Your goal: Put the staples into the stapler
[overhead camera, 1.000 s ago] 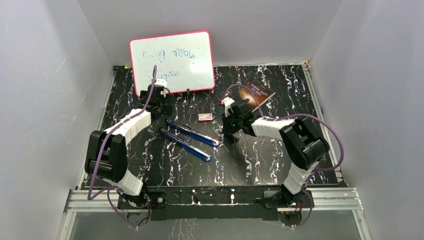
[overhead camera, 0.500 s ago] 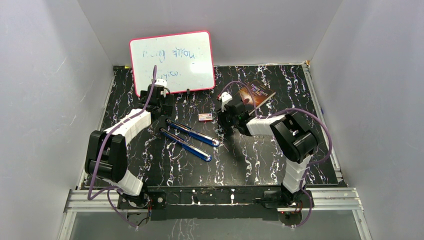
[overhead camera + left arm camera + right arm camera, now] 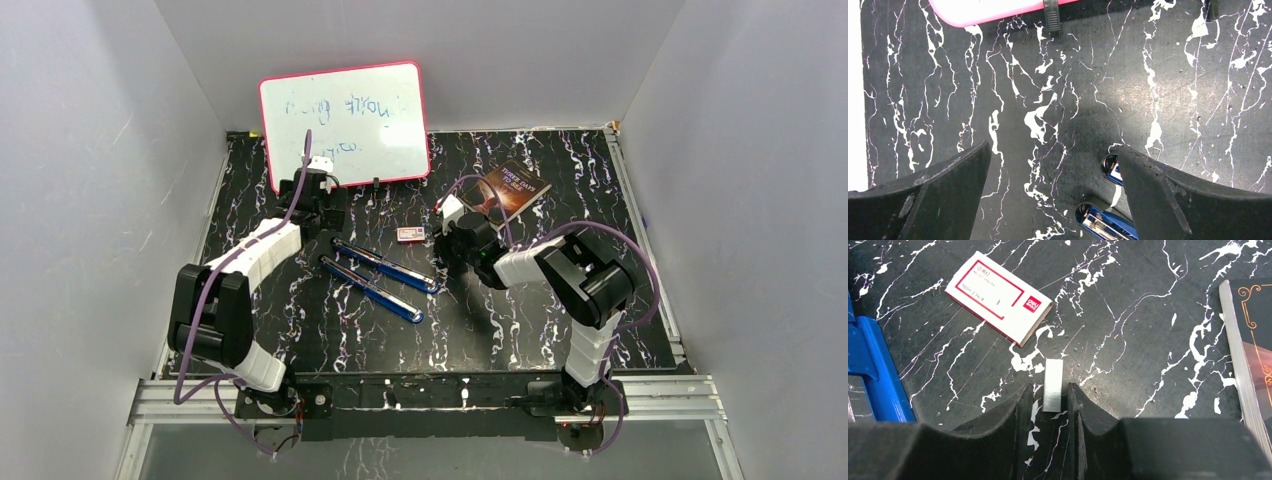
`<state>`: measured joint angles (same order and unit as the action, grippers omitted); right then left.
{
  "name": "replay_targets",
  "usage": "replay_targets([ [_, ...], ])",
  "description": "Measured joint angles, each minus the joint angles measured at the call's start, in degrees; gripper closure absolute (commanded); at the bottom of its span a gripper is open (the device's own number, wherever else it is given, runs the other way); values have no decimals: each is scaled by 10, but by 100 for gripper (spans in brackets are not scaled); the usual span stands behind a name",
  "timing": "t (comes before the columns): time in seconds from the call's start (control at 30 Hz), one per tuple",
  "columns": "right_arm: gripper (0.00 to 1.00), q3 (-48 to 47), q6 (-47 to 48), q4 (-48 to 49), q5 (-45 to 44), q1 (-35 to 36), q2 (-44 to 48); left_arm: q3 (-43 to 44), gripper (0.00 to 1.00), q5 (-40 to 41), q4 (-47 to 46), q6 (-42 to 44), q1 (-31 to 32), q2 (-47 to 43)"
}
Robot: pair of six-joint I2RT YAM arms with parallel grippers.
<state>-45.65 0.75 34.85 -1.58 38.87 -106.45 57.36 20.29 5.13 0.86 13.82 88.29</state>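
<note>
Right pincer point(image 3: 1050, 390) is held low over the table point(image 3: 1148, 315) with its jaws narrowly parted, and nothing is clamped. The staples point(image 3: 1053, 377), one short grey strip, are laid flat on the table, the near end set between the two fingertips. A sliver of table is seen between the strip and one finger point(image 3: 1020, 410). The other finger point(image 3: 1078, 410) stands just beside the strip, and whether it is touched there cannot be told. Beyond the tips and off to one side, a white box point(image 3: 998, 297) with a red label is laid flat, near the strip but apart from it. Farther out on that same side, part of a blue stapler point(image 3: 873, 355) is seen. On the opposite side a book point(image 3: 1248, 340) is laid, well apart from the strip.

Left pincer point(image 3: 1052, 150) is held with its jaws spread wide, and nothing is held. One end of each stapler is seen inside the gap, close by one finger point(image 3: 1158, 195). A whiteboard point(image 3: 988, 7) with a pink rim is stood beyond the tips.

From above, two long blue staplers are seen laid side by side on the table between the two pincers.
</note>
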Motion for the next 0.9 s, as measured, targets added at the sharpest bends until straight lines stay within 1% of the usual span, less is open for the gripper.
replay_targets([
  [0.33,60,24,-3,42,-15,7,2,0,2,0,-2,0,0,-2],
  [0.57,60,35,-3,42,-17,8,10,0,2,0,-2,0,0,-2],
  [0.9,74,34,-2,41,-17,10,10,0,2,-2,-2,0,0,-2],
])
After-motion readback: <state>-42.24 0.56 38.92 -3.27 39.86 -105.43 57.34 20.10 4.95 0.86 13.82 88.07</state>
